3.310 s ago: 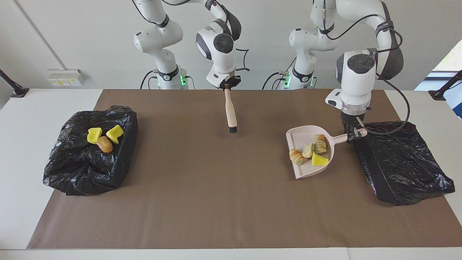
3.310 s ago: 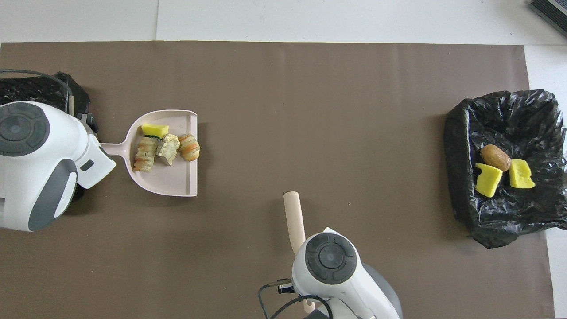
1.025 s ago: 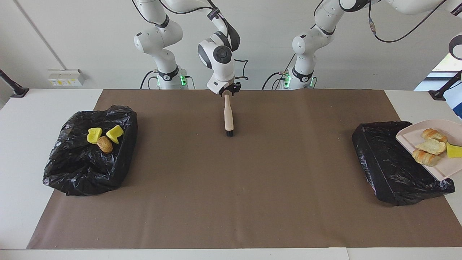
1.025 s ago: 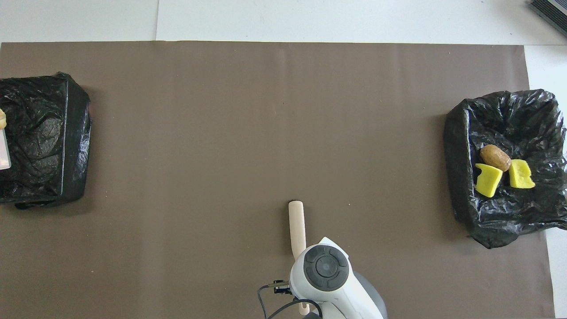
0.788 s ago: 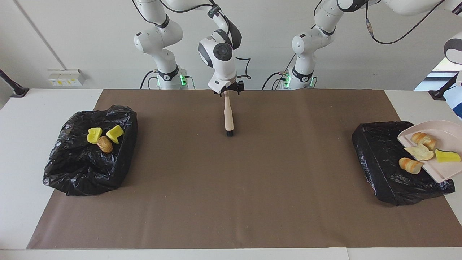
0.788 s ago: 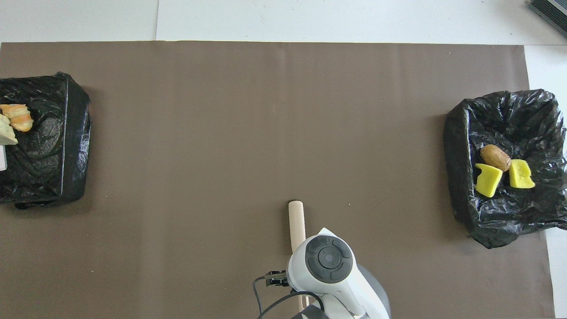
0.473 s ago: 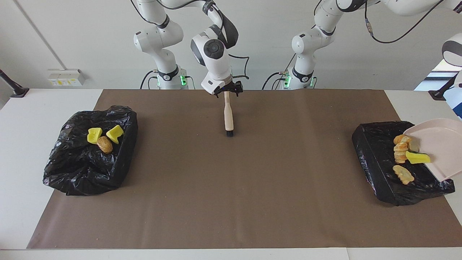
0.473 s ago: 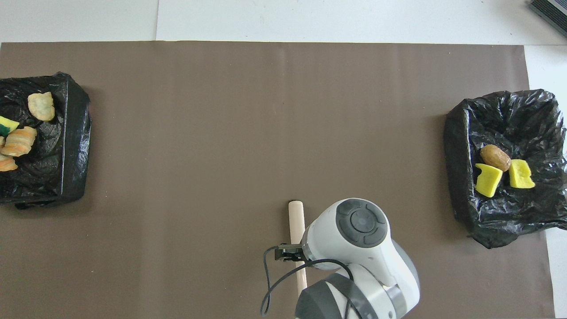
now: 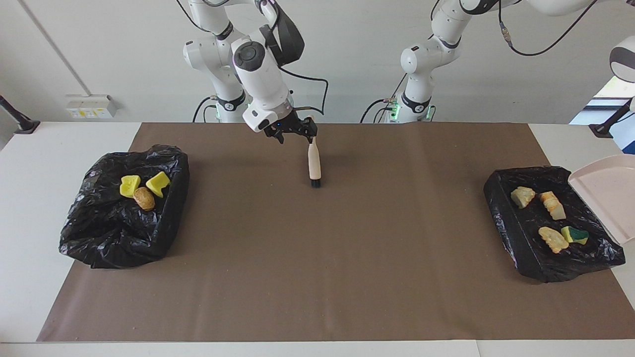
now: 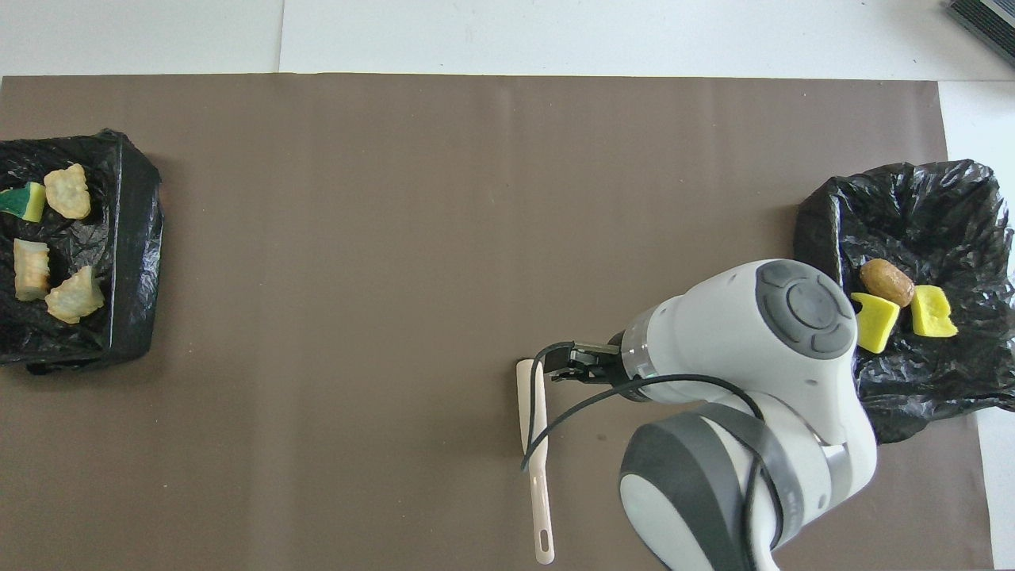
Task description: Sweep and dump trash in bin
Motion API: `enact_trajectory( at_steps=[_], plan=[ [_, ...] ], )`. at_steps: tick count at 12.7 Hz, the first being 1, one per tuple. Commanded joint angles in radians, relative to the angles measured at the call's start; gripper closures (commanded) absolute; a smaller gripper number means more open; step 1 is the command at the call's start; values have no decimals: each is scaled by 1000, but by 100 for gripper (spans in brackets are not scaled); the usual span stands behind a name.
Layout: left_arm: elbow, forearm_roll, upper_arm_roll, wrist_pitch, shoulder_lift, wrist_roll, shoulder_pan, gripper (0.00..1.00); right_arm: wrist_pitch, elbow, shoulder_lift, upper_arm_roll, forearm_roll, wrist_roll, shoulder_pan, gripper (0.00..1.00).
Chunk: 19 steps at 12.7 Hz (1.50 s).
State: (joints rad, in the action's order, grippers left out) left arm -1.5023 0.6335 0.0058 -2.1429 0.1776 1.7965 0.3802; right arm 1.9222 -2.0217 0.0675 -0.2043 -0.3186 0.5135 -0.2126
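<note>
Trash (image 9: 548,218): all binned, four bits in bin (image 9: 511,233) under my tilted dustpan (image 9: 603,196). Left gripper offscreen, clamped on dustpan. Right gripper (image 9: 292,130) wide, beside brush (image 9: 314,166). I level dustpan, lower gently.

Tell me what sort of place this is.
Probably a robotics lab bench: two Franka arms are bolted at a white table covered with a brown mat, with bag-lined bins of fake trash and a brush.
</note>
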Motion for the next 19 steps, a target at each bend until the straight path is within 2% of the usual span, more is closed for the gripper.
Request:
enact_trajectory(
  at_steps=[1,4,6,9,14,19],
  plan=[
    [-15,-43,0,108,-61,-69,-52,100,-51,81,-5,-9,68,-15,58,0],
    [-50,-234,-4,228,-88,-208,-81,100,-77,147,6,-6,209,-13,87,0],
    [-137,-297,-7,238,-140,-277,-125,100,-118,199,5,-7,256,-12,114,0],
    [-214,-353,-7,259,-176,-568,-229,100,-201,274,15,19,276,0,119,0],
    [-248,-419,-7,273,-142,-1032,-444,100,-279,411,20,101,265,0,121,0],
    [-242,-477,-7,224,-54,-1507,-654,100,-390,465,46,221,256,-20,121,0]
  ],
)
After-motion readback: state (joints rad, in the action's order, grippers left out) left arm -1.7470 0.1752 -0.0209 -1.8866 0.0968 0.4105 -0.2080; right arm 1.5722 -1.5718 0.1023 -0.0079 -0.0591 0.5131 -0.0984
